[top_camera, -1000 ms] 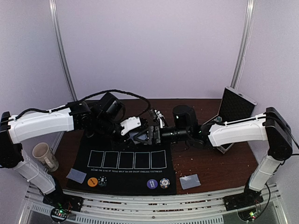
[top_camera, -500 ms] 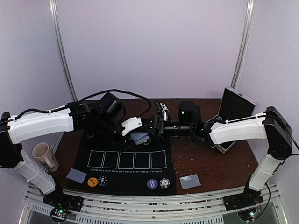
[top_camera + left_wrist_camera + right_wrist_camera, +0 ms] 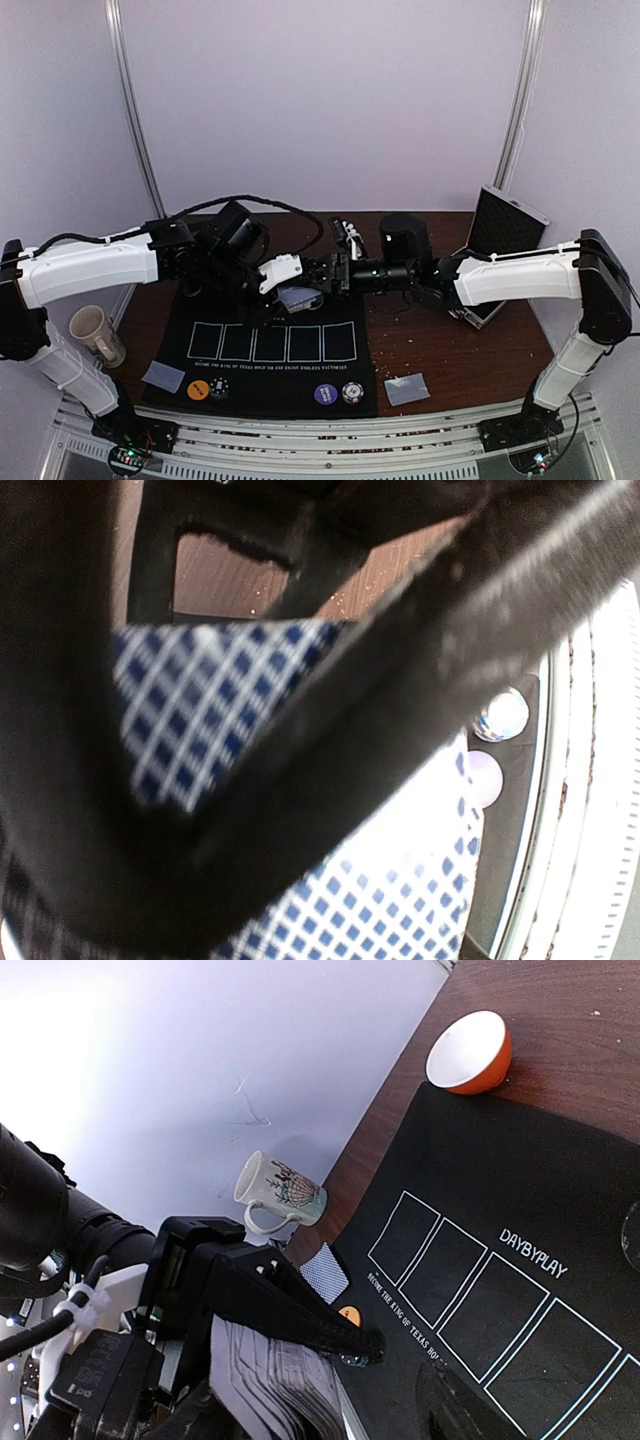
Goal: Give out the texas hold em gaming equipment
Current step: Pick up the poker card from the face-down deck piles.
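Evidently the left gripper (image 3: pixel 293 286) is clamping the blue-checked paper card deck (image 3: pixel 266 1370) above the far edge of the black felt mat (image 3: pixel 260 385), likely offering it for dealing; whether the right gripper (image 3: pixel 335 272) is apart or together, I cannot tell.

Blue-checked card deck (image 3: pixel 298 297) aloft, fanned slightly, chips (image 3: pixel 325 394) along near edge of mat (image 3: pixel 270 378)

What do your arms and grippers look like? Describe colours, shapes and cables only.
The left arm and right arm have white shells on long links, with black joints. A black cable arcs above the left wrist. The left gripper and right gripper are black; the left has a white part.
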Robot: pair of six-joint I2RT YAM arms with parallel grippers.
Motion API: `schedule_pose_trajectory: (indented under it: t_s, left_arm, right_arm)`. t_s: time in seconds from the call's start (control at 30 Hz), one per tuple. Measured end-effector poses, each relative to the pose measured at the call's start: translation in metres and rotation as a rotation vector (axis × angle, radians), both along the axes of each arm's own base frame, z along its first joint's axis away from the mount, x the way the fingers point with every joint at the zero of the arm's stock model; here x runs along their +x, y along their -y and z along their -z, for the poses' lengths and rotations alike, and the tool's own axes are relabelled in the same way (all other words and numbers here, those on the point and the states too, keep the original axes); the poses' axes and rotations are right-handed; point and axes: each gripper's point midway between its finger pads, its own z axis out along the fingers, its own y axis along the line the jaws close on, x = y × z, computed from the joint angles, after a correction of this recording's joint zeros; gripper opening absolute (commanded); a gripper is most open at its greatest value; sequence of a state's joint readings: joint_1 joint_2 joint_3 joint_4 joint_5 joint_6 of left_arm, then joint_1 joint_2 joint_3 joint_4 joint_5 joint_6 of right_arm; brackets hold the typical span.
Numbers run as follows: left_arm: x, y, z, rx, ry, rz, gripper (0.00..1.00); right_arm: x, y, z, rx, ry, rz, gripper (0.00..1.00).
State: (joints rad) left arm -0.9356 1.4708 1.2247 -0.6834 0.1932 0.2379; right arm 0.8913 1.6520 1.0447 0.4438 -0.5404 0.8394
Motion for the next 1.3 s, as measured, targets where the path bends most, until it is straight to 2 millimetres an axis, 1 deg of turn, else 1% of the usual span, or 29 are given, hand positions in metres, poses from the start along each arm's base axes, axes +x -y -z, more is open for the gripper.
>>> schedule_pose_trajectory:
  t_s: [0.2,0.27,0.43,0.53,0.67,0.7,1.0,1.03,1.3]
  left_arm:
    - [0.002,-0.001,0.001,0.007,0.005,-0.008,0.48]
    - [0.004,-0.002,0.002,0.011,0.005,-0.013,0.48]
    - [0.006,-0.004,0.005,0.017,0.003,-0.021,0.48]
    - [0.006,-0.006,0.007,0.022,0.001,-0.025,0.48]
    - [0.007,-0.005,0.008,0.023,-0.001,-0.025,0.48]
    - [0.006,-0.006,0.008,0.024,-0.001,-0.025,0.48]
    - [0.010,-0.010,0.012,0.033,-0.007,-0.039,0.48]
    - [0.010,-0.011,0.012,0.033,-0.007,-0.042,0.48]
    - [0.020,-0.017,0.014,0.035,-0.011,-0.073,0.48]
  right_arm:
    - [-0.002,0.006,0.001,-0.039,0.011,0.013,0.48]
    - [-0.003,0.006,0.004,-0.049,0.008,0.013,0.46]
    - [-0.005,0.008,0.009,-0.077,0.008,0.010,0.36]
    - [-0.007,0.008,0.010,-0.094,0.004,0.010,0.34]
    - [-0.007,0.011,0.009,-0.114,0.012,0.023,0.34]
    - [-0.007,0.012,0.009,-0.119,0.013,0.026,0.32]
    - [-0.007,0.016,0.007,-0.147,0.018,0.038,0.02]
    - [-0.007,0.017,0.007,-0.150,0.020,0.038,0.00]
    - [-0.008,0.026,0.001,-0.175,0.028,0.063,0.00]
